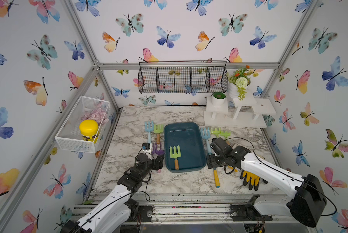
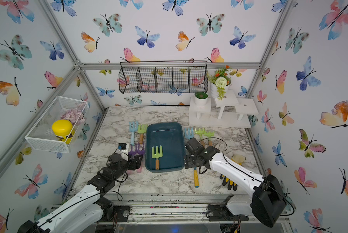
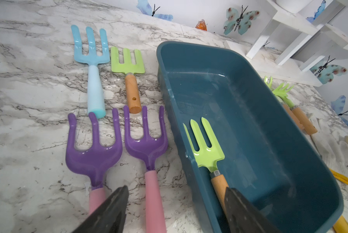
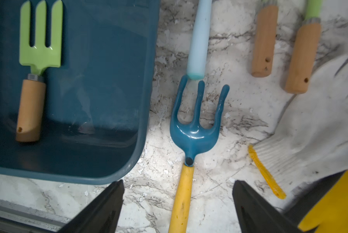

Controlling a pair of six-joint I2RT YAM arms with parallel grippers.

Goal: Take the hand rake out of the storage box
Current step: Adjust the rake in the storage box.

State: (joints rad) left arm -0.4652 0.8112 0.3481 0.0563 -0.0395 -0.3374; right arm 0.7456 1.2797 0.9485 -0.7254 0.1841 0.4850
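Right wrist view shows my right gripper [image 4: 178, 181] spread astride the hand rake [image 4: 193, 139], needing no hold as it lies on the table [image 4: 209, 193] beside the storage box [image 4: 100, 157]; my left gripper [image 3: 176, 187] gapes too.

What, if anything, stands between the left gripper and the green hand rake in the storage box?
Only the side wall of the storage box: the left gripper sits open just outside it, by the pink-handled purple rakes. Nothing lies on the green hand rake, and nothing visible hangs over it.
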